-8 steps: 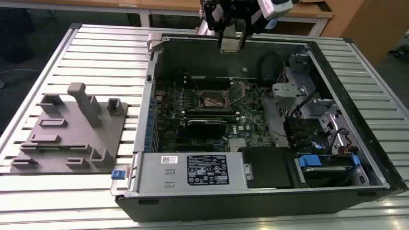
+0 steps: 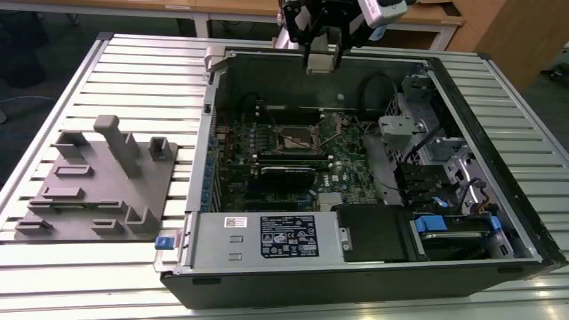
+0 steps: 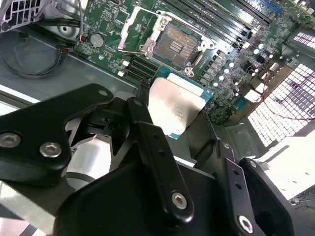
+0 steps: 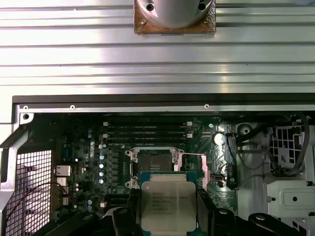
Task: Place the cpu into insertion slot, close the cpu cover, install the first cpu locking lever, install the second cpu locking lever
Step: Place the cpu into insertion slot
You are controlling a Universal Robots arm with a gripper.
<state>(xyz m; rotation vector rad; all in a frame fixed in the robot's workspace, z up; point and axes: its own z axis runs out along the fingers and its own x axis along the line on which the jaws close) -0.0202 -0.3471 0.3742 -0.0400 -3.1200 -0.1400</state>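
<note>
1. Cpu (image 4: pixel 165 202) hangs in the air over the open computer case (image 2: pixel 374 283), up by the case wall nearest the tabletop's far edge. It is not yet above the insertion slot (image 4: pixel 155 164), which sits bare in the middle of the motherboard (image 2: pixel 266 167).
2. The end effector (image 4: pixel 166 219) is clamped on the chip, one black finger on each of two opposite edges, with the metal face exposed between them.
3. My worry is that narrow edge grip. I reckon a slight slip or tilt would bring the chip down crooked, and a skewed landing could bend the slot's contacts.
4. The silvery metal round the slot stands close on every side, so a corner could catch there if the chip drifts off line.
5. Loose cables (image 2: pixel 378 90) lie along the case's far wall, near the end effector, and might snag it.
6. The tabletop (image 2: pixel 133 73) is ribbed metal slats. A grey moulded fixture (image 2: pixel 89 193) rests near the edge on the exterior view's left, close beside the case.
7. Wooden furniture (image 2: pixel 498 27) stands beyond the far edge.
</note>
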